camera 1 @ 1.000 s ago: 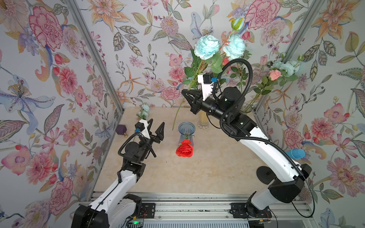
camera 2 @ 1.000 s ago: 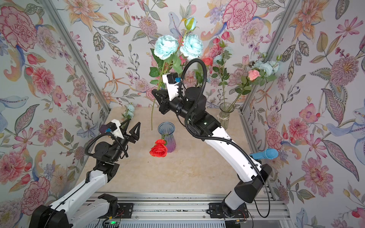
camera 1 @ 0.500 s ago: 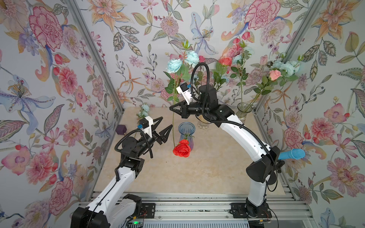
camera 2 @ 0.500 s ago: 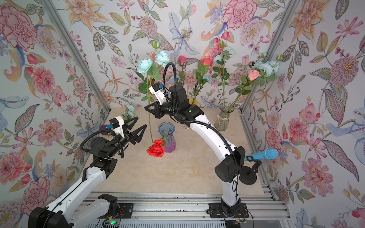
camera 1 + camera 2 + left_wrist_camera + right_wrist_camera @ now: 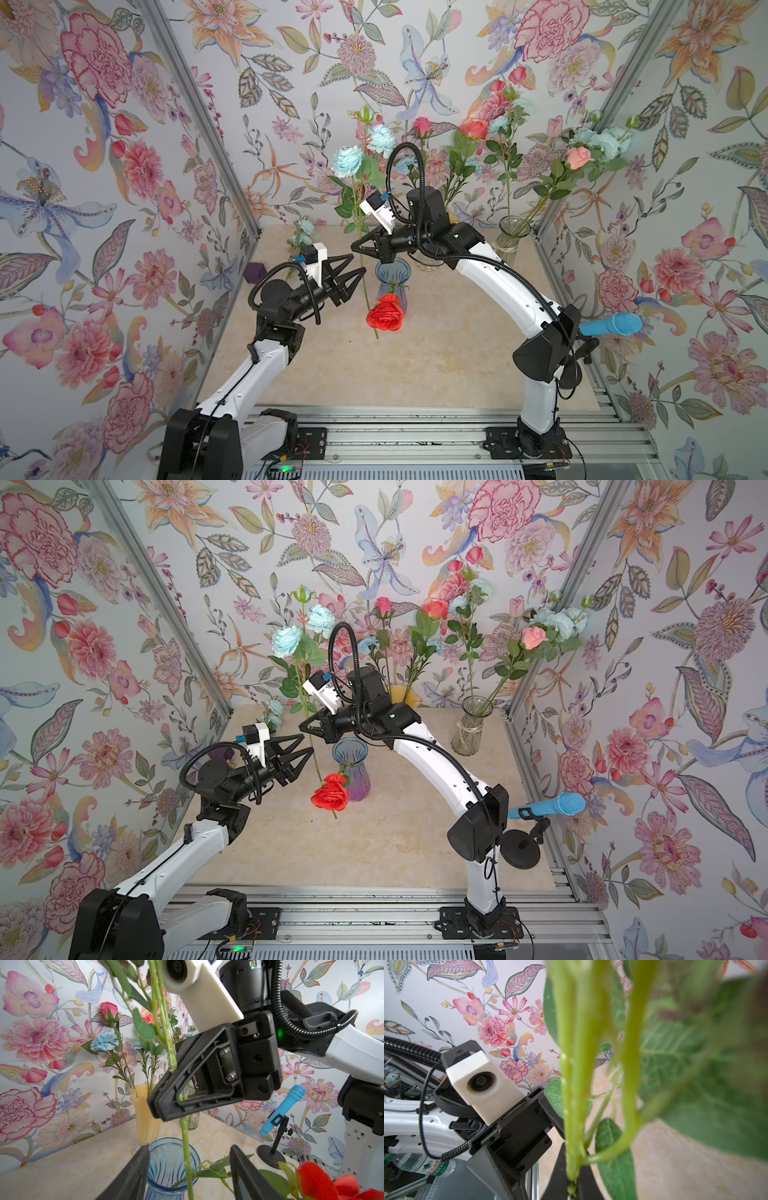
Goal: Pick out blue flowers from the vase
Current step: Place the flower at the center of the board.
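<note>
Blue spray (image 5: 348, 161): two pale heads on top, leafy, long thin stem (image 5: 366, 293) hanging in mid-air just left of the blue vase (image 5: 392, 270). Right gripper (image 5: 164, 1103) was clamped on the stem just under the leaves. Left gripper (image 5: 358, 264) sat lower, jaws half-spread either side of the stem, not touching it in the left wrist view.

Judged: light, top-heavy, stem bendy and slick plastic, blooms easy to crush. Best hold looked like bare stem below the right grip, never the heads.

Red rose (image 5: 384, 316) drooped out of the vase right beside the stem: snag risk. More blue blooms stood far back in the yellow vase (image 5: 145, 1113) and glass vase (image 5: 513, 235).
</note>
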{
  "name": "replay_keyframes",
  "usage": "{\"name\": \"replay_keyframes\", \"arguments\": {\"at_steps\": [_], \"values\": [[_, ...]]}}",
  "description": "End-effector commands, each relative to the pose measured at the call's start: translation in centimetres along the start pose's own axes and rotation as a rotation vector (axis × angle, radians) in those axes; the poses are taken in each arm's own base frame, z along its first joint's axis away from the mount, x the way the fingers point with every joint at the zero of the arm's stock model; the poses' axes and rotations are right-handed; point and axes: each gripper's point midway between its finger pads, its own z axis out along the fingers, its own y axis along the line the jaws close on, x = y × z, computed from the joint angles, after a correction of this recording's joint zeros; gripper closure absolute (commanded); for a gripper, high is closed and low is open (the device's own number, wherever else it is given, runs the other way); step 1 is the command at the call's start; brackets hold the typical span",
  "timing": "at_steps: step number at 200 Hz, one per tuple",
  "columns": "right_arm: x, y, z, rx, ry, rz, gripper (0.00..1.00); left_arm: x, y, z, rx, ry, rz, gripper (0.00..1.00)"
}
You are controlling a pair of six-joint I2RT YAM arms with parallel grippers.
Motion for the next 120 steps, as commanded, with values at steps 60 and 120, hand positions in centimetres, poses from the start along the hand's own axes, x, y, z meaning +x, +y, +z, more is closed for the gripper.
{"name": "replay_keyframes", "arguments": {"at_steps": [60,120], "values": [[0.6,1.7,0.5,-0.051,0.021,-0.068,1.00,-1.2,-0.3,0.1,0.063,-0.002,-0.023,0.56],[1.0,2.4,1.3,-0.073,0.037,-0.091,1.00,-1.2,0.1,0.3,0.058,-0.002,-0.056,0.63]]}}
